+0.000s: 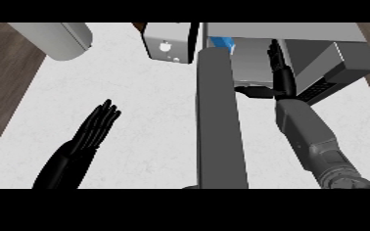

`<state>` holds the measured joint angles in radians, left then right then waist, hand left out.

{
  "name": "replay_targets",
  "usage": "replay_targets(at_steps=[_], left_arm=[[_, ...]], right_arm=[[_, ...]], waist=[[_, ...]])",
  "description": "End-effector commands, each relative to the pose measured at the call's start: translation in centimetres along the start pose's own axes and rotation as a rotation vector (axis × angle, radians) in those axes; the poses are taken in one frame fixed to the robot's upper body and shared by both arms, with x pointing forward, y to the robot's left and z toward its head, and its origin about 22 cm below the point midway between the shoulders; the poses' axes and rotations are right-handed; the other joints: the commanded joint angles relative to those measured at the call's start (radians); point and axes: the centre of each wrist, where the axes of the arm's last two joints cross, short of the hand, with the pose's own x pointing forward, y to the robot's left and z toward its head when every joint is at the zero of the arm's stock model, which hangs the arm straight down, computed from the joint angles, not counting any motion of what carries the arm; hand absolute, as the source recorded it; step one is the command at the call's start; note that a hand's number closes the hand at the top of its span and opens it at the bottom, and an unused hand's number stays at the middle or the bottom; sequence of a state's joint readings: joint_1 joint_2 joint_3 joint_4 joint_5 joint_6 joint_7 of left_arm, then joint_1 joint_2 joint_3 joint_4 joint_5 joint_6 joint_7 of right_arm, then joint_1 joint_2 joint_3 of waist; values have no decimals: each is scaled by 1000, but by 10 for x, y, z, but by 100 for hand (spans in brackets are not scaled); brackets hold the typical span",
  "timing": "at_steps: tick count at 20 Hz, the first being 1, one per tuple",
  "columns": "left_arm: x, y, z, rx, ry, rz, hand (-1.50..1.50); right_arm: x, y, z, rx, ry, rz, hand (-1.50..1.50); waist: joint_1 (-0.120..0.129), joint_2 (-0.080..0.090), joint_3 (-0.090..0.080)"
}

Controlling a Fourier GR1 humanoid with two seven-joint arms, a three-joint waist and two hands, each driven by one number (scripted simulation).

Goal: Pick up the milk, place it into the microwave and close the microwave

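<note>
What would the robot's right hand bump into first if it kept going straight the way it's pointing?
Probably the microwave's inside back wall. The right hand already points into the open cavity, with the milk carton off to its left, though depth is hard to judge.

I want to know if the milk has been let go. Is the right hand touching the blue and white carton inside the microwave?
Apart. In the head view the black right hand reaches into the grey microwave; grey interior shows between it and the blue and white milk carton.

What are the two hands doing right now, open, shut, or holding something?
Left hand: open, fingers straight, resting over the counter, holding nothing.
Right hand: reaching into the microwave; its state cannot be told.
</note>
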<state>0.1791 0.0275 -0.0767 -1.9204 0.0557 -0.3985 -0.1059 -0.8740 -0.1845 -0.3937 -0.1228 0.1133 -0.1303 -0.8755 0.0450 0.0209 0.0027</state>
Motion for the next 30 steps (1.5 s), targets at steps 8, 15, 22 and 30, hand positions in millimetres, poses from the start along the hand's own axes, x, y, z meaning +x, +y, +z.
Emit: replay_targets(at_steps=[8,15,22,30], left_arm=[[-35,-25,-37,-198,66,-61,150],[-57,-56,-50,-247,113,-140,150],[-87,-80,-70,-409,230,-123,150],[-114,-126,-62,-539,244,-73,150]], right_arm=[[-37,5,60,63,-24,-85,-150],[-47,-24,93,88,-12,-78,-150],[-43,-25,133,98,-48,-72,-150],[6,-81,152,75,-114,-75,-150]], waist=[[-60,-26,-4],[-74,-30,-5],[-101,-32,-6],[-106,-28,-7]])
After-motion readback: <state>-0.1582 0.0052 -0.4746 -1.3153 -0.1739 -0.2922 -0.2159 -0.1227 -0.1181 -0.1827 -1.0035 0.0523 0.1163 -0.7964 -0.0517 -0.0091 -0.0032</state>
